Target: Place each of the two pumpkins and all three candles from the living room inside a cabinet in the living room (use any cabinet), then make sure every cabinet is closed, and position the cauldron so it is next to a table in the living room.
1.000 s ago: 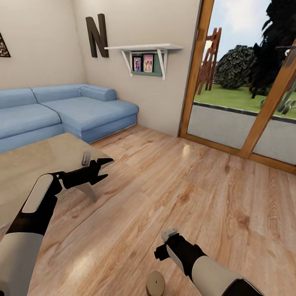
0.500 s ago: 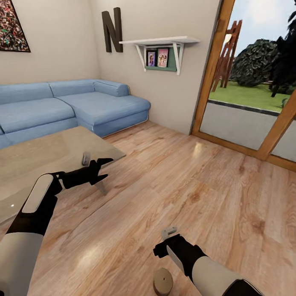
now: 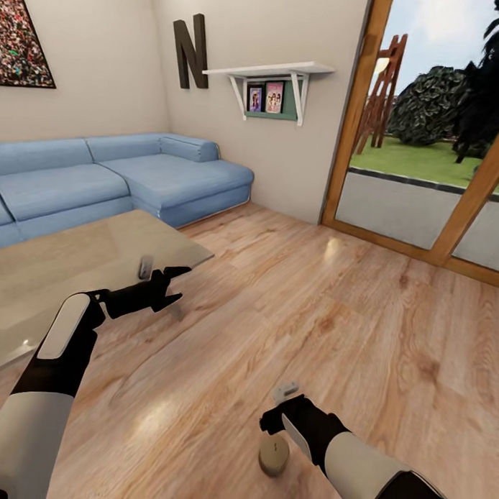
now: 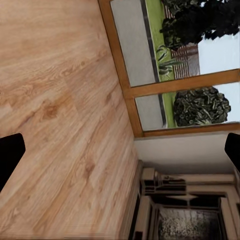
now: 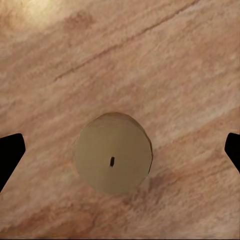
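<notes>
The candle (image 3: 274, 454) on the floor (image 3: 290, 308) sits directly under our right gripper (image 5: 120, 147), released and straddling it; left gripper (image 3: 170, 283) hangs spread beside the tabletop (image 3: 76, 261) — next we descend and grasp

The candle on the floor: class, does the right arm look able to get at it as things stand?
Probably yes. The candle stands upright on bare floor, centred between the open right tool's fingers, with nothing between them.
</notes>
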{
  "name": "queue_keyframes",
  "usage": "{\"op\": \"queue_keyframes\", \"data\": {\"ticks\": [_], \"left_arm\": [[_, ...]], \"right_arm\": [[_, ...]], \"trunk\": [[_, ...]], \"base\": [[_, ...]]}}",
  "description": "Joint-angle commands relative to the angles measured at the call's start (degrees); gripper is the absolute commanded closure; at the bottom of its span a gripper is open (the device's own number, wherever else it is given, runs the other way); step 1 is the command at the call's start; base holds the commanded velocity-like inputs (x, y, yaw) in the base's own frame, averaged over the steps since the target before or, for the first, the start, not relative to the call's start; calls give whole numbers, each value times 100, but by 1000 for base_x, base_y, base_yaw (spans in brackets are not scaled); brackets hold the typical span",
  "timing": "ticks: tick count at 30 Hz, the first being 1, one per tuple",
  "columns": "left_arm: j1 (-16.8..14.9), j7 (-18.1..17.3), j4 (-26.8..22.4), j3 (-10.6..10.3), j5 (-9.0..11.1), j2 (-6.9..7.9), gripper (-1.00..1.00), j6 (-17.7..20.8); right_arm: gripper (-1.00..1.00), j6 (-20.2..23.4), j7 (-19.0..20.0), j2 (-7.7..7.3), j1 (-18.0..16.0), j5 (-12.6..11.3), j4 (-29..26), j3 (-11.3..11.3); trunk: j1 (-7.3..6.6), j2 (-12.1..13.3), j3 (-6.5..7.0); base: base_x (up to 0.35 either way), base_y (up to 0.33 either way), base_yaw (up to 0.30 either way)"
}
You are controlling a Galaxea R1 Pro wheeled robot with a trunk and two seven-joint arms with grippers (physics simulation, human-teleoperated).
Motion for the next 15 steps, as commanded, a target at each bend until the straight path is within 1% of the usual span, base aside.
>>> {"op": "queue_keyframes", "data": {"ticks": [1,5,9,12,13,15], "left_arm": [[0,1,0,0,-1,-1,-100,0],[0,3,0,1,-8,-3,-100,0],[0,-1,-6,-1,-10,-4,-100,0],[0,-4,-8,-2,-10,-4,-100,0],[0,-5,-8,-5,-10,-4,-100,0],[0,-5,-9,-7,-10,-4,-100,0]], "right_arm": [[-100,4,0,-1,0,-2,0,-2],[-100,37,-8,7,0,-10,29,-2],[-100,7,-70,34,0,-7,222,-1],[-100,-58,-253,36,0,-5,321,-5],[-100,-159,-306,38,5,-8,383,-7],[-100,-268,-326,43,9,-11,451,-5]], "trunk": [[0,0,0],[0,0,0],[0,0,0],[8,-4,-66],[10,-5,-89],[15,-8,-133]], "base": [[-137,0,0],[-44,0,0],[-4,0,0],[0,0,0],[0,0,0],[0,0,0]]}}
